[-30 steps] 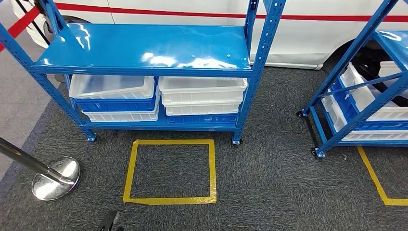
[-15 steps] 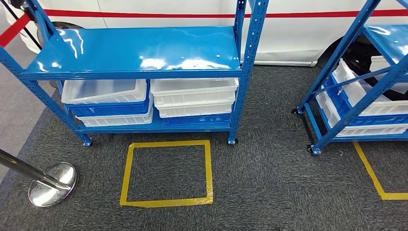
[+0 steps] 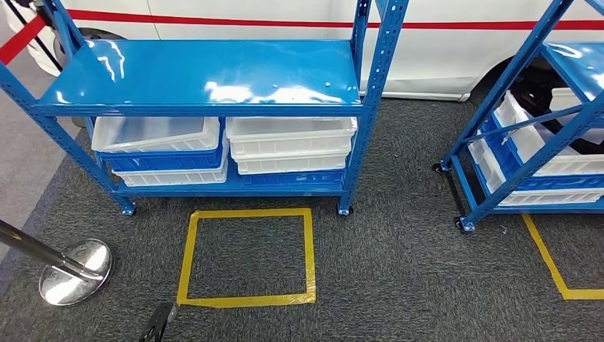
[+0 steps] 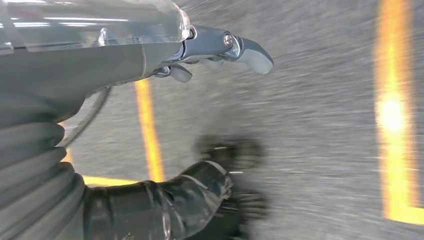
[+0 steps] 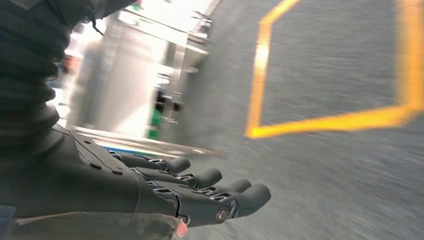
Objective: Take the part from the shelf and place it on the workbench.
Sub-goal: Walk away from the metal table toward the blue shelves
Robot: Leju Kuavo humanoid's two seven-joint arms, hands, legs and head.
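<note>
Judging how the part will handle is not possible yet: no part can be told apart on the blue shelf (image 3: 206, 75), whose glossy top board looks bare. Below it sit stacked white and blue bins (image 3: 228, 151); the part may lie in one, but their contents are hidden, so its look, weight and best hold stay unknown. If it lies in a bin, a grip from above over the rim seems likely. Both arms hang over the grey carpet near the yellow tape square (image 3: 247, 256). The left hand (image 4: 220, 50) holds nothing, fingers loosely extended; the right hand (image 5: 200, 192) is likewise empty, fingers straight and slightly apart.
</note>
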